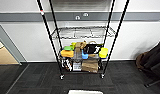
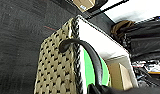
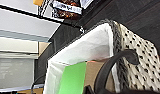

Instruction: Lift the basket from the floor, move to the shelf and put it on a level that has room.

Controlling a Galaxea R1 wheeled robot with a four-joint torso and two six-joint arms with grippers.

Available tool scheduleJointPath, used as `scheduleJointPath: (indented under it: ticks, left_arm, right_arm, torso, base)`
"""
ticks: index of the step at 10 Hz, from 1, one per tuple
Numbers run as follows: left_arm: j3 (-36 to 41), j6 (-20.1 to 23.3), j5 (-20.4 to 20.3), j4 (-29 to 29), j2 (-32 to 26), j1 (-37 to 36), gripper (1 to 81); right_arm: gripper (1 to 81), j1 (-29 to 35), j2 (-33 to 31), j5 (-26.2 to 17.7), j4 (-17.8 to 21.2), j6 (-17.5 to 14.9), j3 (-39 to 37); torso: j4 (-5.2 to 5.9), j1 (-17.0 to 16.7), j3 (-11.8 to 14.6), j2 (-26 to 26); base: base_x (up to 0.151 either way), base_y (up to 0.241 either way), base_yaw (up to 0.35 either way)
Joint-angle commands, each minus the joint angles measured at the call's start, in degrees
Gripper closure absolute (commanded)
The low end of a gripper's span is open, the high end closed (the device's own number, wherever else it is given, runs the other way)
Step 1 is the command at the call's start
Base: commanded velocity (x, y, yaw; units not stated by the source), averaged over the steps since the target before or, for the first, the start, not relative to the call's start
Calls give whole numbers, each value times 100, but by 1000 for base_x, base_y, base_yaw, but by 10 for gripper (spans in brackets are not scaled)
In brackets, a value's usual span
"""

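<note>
1. Black wire shelf (image 1: 82, 47) stands on the floor (image 1: 33, 80), well ahead of both grippers.
2. Woven basket (image 2: 58, 65), white-lined, sits just beside each wrist, its handle (image 2: 93, 57) arching close.
3. Finger state of either gripper: nearly closed, most likely on the basket's handle.

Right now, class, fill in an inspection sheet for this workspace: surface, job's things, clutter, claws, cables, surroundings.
Surface: dark grey carpet floor.
Job's things: woven basket with white lining, green and tan items inside; black wire shelf, its upper visible tier bare.
Clutter: coloured containers and a brown bag crowd the lower tiers.
Claws: both nearly closed, most likely on the basket's handle; a dark handle arches over the basket's rim.
Cables: nothing seen.
Surroundings: white wall, dark bundle at right.
</note>
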Motion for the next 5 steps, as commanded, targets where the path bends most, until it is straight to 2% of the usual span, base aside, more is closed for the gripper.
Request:
scheduleJointPath:
  ticks: [1,3,4,5]
  left_arm:
    - [377,-161,-897,-140,-305,-388,811]
    - [315,-161,-907,-131,-261,-379,811]
    - [280,-161,-872,-122,-244,-405,811]
    - [263,-170,-837,-122,-244,-493,811]
  right_arm:
    - [811,1098,-53,-157,88,39,296]
    - [811,1213,-8,-361,106,47,278]
    - [811,1152,-8,-352,106,47,278]
    - [811,1082,-17,-308,106,47,269]
  torso:
    - [0,-354,2,551]
    - [0,-597,0,931]
    - [0,-730,162,1137]
    - [0,-848,446,1322]
  base:
    - [0,0,0]
    - [0,0,0]
    - [0,0,0]
    - [0,0,0]
